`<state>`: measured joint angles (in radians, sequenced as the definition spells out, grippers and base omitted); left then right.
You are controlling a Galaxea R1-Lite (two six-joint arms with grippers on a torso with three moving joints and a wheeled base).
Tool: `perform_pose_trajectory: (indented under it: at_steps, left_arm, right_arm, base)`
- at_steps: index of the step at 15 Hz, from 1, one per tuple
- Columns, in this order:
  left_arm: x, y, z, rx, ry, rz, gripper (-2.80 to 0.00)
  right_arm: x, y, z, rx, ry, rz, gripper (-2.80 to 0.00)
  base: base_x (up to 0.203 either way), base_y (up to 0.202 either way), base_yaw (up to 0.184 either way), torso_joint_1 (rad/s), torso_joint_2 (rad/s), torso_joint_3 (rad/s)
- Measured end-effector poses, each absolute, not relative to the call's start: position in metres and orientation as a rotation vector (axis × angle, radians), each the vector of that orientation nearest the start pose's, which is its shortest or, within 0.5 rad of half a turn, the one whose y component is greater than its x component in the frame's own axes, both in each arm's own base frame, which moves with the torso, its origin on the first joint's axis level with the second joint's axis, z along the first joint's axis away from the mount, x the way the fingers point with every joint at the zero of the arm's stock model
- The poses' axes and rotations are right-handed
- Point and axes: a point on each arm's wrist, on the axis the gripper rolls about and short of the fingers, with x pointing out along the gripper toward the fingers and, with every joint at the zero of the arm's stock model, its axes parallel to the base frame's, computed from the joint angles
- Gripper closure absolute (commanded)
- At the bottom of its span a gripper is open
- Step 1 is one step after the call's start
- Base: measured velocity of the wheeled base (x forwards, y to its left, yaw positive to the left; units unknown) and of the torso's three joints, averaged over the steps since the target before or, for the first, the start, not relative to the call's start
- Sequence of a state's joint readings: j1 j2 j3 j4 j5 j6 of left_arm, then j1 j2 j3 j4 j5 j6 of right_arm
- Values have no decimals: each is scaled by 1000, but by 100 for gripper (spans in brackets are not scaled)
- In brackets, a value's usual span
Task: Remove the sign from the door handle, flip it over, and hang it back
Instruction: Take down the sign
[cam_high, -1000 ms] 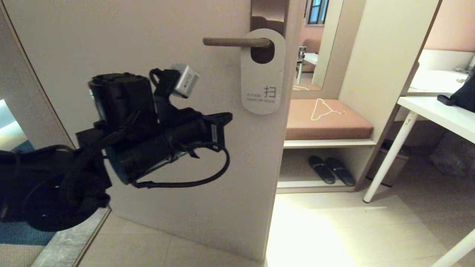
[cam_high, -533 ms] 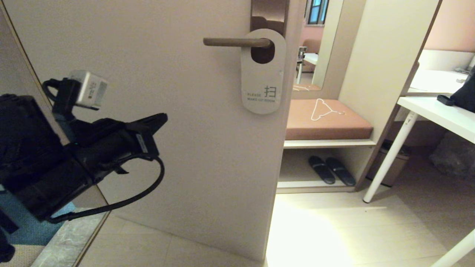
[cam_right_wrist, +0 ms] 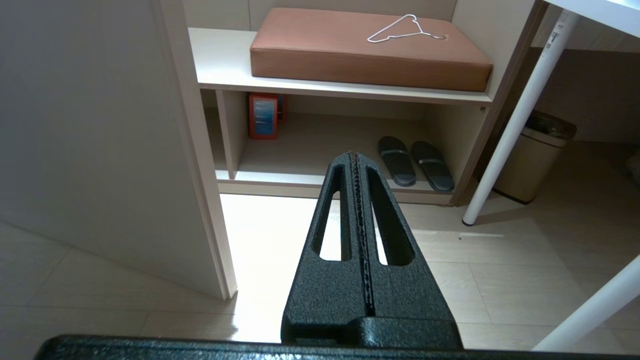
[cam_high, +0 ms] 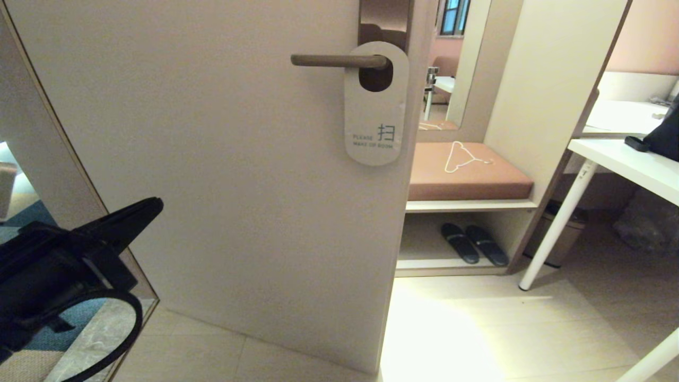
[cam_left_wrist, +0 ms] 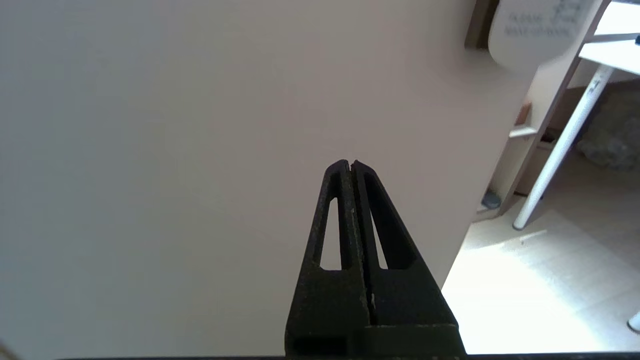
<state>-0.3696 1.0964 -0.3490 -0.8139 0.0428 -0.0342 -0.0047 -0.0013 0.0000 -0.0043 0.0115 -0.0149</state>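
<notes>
The sign (cam_high: 376, 106) hangs by its hole on the door handle (cam_high: 339, 60), white side out, reading "Please make up room". The handle is a bronze lever on a tall backplate (cam_high: 384, 21) near the door's edge. My left gripper (cam_high: 154, 207) is shut and empty, low at the left, far below and left of the sign. In the left wrist view the gripper (cam_left_wrist: 350, 164) points at the bare door, with the sign's lower end (cam_left_wrist: 537, 37) far off at the corner. My right gripper (cam_right_wrist: 354, 155) is shut and empty, parked low over the floor, out of the head view.
The door (cam_high: 238, 185) stands open beside a bench shelf with a brown cushion (cam_high: 467, 172), a white hanger (cam_high: 464, 156) and dark slippers (cam_high: 472, 243) below. A white table (cam_high: 626, 159) and a bin (cam_high: 562, 233) stand at the right. A mirror panel (cam_high: 32, 159) is above the bench.
My left arm has drawn back to the left, away from the door and the sign. The sign still hangs on the handle, white side out.
</notes>
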Motion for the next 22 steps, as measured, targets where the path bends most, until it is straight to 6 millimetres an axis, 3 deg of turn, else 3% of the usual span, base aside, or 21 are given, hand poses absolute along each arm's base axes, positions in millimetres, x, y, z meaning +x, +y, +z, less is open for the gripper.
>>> perform_pose_trajectory:
  at_steps: [6,11,15,22]
  left_arm:
    - [84,-22,197,-47,-60,-231,0]
    - [45,-5,163,-39,-97,-149,0]
    - [25,-1,141,-32,-113,-70,0]
    - [3,0,107,23,12,28,0]
  right_arm:
    - [-23,0,76,-15,-6,7,0]
    - [-23,0,76,-15,-5,7,0]
    - [-23,0,76,-15,-6,7,0]
    - [-23,0,76,-15,-6,7,0]
  base:
    - [0,0,0,0,0,0]
    - [0,0,0,0,0,0]
    - [0,0,0,0,0,0]
    - [0,0,0,0,0,0]
